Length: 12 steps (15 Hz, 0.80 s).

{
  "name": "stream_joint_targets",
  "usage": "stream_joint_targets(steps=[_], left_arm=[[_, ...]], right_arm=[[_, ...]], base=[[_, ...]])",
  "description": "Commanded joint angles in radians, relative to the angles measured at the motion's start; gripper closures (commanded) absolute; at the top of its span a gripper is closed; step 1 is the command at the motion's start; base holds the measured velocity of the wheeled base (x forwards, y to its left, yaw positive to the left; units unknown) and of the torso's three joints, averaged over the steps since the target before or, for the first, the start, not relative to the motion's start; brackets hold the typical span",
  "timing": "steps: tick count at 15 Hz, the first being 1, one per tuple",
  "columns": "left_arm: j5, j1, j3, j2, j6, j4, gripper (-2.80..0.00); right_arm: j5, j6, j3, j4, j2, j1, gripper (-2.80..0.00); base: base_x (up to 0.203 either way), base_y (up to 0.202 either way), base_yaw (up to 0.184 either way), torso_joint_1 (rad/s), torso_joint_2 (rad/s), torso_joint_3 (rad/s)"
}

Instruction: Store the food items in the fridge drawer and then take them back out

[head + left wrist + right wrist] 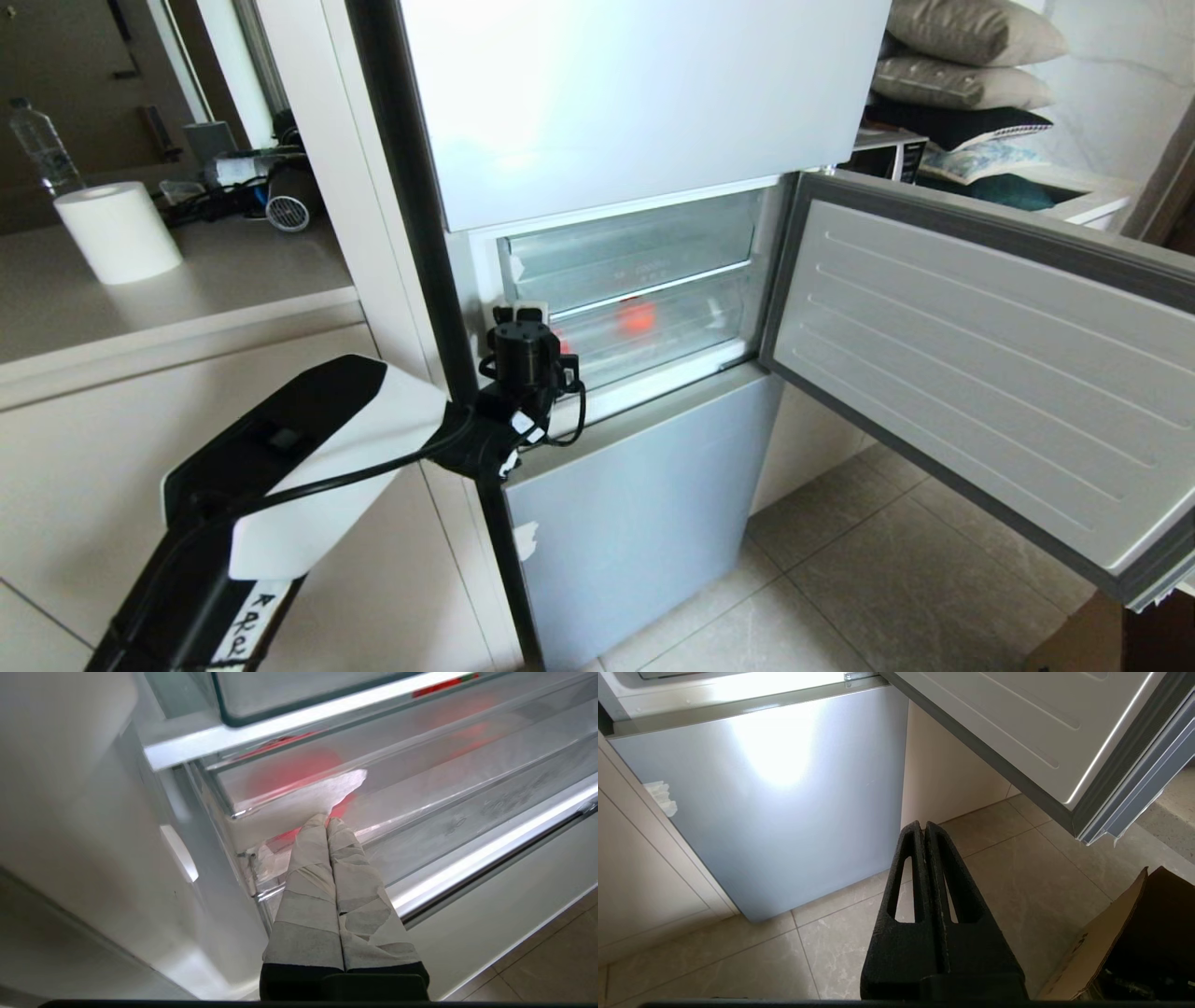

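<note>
While closed and empty at the taped corner of the drawer, left hand touches its clear front. Red fruit inside: light, smooth, rollable; best pinched gently across the middle. Right hand closed, parked low.

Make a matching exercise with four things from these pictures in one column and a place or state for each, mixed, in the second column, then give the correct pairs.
Things:
1. small round red food item
2. transparent plastic fridge drawer
3. left gripper with tape-wrapped fingers
4. black right gripper

Places or states:
A. jaws shut, hanging over the tiled floor
B. pushed in, behind the open fridge door
C. jaws shut, tips at the drawer's taped corner
D. lying inside the drawer

Pairs: 1-D, 2-B, 3-C, 4-A
</note>
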Motion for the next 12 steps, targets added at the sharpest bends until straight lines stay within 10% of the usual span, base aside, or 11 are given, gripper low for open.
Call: stream_joint_targets(steps=[1,12], left_arm=[[0.003,0.004,-0.028,0.008,0.0,0.005,0.0],[0.002,-0.023,0.18,-0.18,-0.007,-0.081,0.0]], right_arm=[[0.001,0.001,0.0,0.001,0.001,0.0,0.0],[0.001,-0.001,0.0,0.001,0.0,0.0,0.0]], base=[[0.0,0.0,0.0,0.0,0.0,0.0],[0.0,0.0,0.0,0.0,0.0,0.0]])
